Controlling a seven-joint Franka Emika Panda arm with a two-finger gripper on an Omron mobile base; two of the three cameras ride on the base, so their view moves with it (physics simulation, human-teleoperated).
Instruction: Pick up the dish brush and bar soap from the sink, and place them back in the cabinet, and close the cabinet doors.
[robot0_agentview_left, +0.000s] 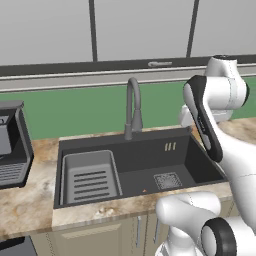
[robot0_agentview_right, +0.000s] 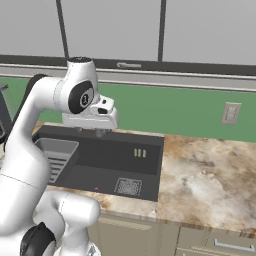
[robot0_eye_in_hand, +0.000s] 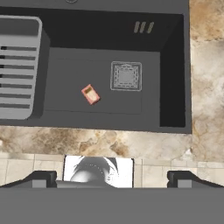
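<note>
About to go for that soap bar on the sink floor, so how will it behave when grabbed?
The bar soap looks small, flat and blocky, so probably stiff and light, unlikely to roll. Lying flat on the smooth sink floor beside the drain grate, it may skid if nudged, and soap tends to be slippery.

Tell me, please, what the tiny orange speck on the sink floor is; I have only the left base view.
Observer: The hand view shows it is the bar soap, a small pinkish-orange block lying flat in the sink, between the drain grate and the ribbed tray insert, touching neither.
Operator: Thank you. The arm hides the gripper from me; is it open?
Observer: Yes. In the right base view the gripper hangs over the sink, jaws apart and empty.
Operator: Is there anything on the wall to the right of the sink?
Observer: A wall outlet sits on the green backsplash there.
</note>
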